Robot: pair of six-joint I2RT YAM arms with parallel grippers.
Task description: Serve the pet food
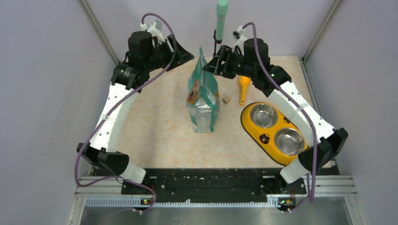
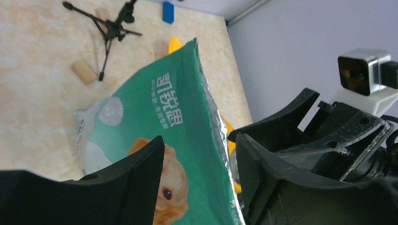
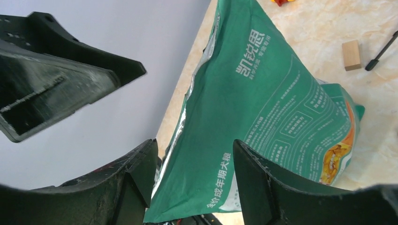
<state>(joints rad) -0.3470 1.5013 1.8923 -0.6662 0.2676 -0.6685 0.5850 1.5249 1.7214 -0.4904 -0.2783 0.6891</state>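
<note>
Over on the left, the left gripper [image 1: 180, 52] hangs at the far side of the table [image 1: 159, 131], jaws spread wide. Its own camera shows the pet food pouch [image 1: 202, 91] running up through that gap, dog-face side on show, with silver lining along the top edge. From above, though, those fingers look just beside the bag rather than on it. The pouch stands upright mid-table, and its contents can't be seen from any angle. The right gripper [image 1: 212, 65] sits at the pouch's top right, also parted. The right wrist view catches the printed back panel between its fingers, but whether they touch it I can't tell. The left wrist camera picks up the tripod [image 2: 110, 28] legs and a blue block [image 2: 168, 11] at the far edge. A wooden cube [image 1: 226, 100] lies just right of the bag, then a yellow scoop [image 1: 244, 89]. Only the overhead shows the yellow feeder [image 1: 248, 124] whole, with its two steel bowls, near right.
</note>
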